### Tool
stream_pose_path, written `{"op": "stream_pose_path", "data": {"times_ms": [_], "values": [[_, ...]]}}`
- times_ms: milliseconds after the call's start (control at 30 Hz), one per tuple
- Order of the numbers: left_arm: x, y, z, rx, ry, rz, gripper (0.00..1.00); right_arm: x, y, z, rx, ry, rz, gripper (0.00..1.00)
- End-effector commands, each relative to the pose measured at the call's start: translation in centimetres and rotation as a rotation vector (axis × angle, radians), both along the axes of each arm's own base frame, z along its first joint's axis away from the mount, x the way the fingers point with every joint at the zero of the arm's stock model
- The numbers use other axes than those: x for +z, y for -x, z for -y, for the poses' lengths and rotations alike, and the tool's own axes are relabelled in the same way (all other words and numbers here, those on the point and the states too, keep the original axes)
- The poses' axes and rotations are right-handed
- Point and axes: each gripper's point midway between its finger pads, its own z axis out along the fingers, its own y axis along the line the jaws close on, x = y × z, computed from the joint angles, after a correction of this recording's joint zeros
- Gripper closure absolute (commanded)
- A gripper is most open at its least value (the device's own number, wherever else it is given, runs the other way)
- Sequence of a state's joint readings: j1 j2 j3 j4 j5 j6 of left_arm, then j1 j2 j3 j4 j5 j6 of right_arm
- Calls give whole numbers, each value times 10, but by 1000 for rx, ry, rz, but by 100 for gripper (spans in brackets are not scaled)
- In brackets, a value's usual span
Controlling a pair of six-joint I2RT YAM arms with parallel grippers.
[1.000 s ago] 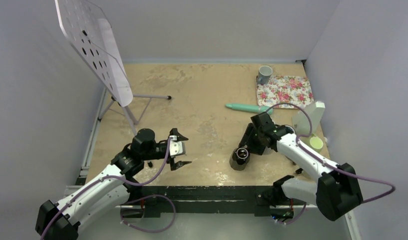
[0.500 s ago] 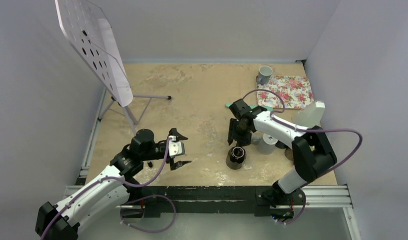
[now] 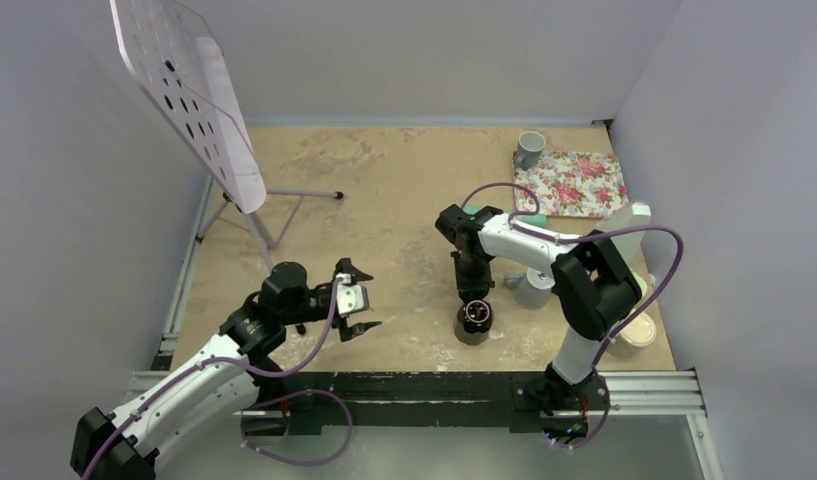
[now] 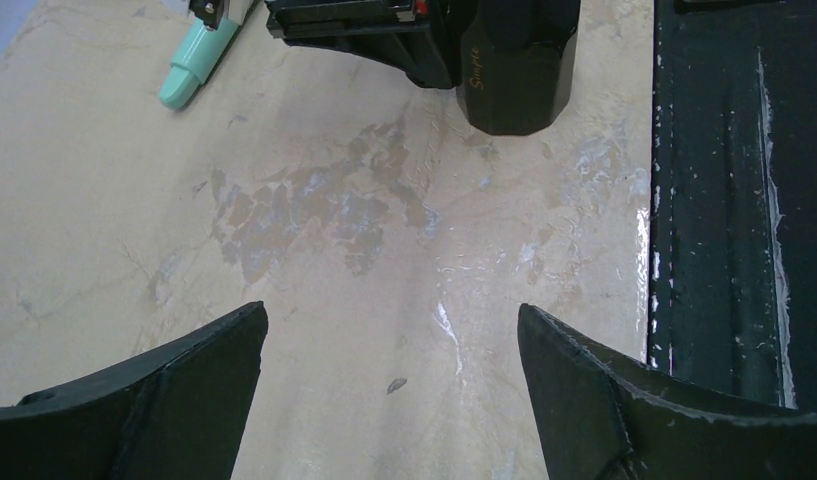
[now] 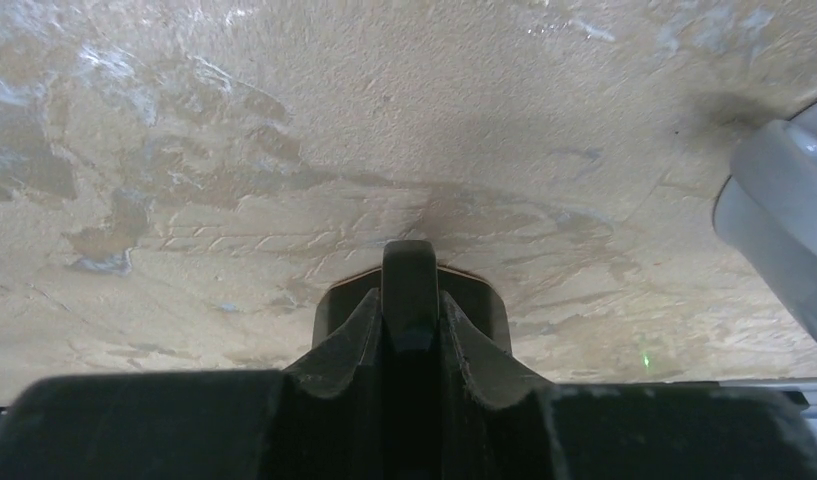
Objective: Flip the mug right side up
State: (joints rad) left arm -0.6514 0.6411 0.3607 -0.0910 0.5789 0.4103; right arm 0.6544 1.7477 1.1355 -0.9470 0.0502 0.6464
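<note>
A black mug (image 3: 474, 321) stands on the table near the front, its opening facing up in the top view. My right gripper (image 3: 474, 289) is just behind it, shut on the mug's handle (image 5: 411, 268); the fingers (image 5: 359, 330) press it from both sides. The mug's faceted side (image 4: 515, 66) shows at the top of the left wrist view, resting on the table. My left gripper (image 3: 358, 298) is open and empty, well to the left of the mug, with bare table between its fingertips (image 4: 391, 312).
A grey mug (image 3: 532, 287) stands right of the black one, also in the right wrist view (image 5: 784, 235). Another grey mug (image 3: 529, 148) sits by a floral tray (image 3: 574, 184). A teal pen (image 4: 198, 62), a white perforated board on a stand (image 3: 189, 100) and the black front rail (image 3: 414, 387) are present.
My right arm has moved a little left and down, and its gripper has closed on the black mug. The mug is still standing with its opening up. The left arm has barely moved.
</note>
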Motion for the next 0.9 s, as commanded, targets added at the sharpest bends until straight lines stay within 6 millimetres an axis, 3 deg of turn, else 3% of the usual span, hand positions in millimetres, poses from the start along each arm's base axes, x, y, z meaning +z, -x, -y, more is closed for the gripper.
{"op": "stream_pose_path", "data": {"times_ms": [0, 133, 200, 333, 500, 600, 800, 867], "values": [[11, -9, 2, 47, 37, 10, 2, 25, -19, -11, 41, -46, 93, 100], [20, -14, 4, 113, 73, -76, 1, 63, -44, -37, 74, -212, 286, 100], [27, -12, 7, 140, 111, -164, 1, 94, -59, -53, 105, -347, 449, 100], [46, -9, 19, 154, 218, -299, 3, 135, -73, -69, 121, -551, 700, 100], [61, -17, 30, 177, 308, -369, 5, 183, -69, -86, 222, -753, 882, 100], [80, -18, 38, 143, 358, -386, 3, 212, -59, -90, 288, -845, 978, 100], [113, -10, 50, 56, 415, -414, 2, 286, -24, -80, 374, -1047, 1196, 100], [125, -1, 55, -25, 434, -393, 2, 298, -17, -76, 369, -1079, 1227, 100]]}}
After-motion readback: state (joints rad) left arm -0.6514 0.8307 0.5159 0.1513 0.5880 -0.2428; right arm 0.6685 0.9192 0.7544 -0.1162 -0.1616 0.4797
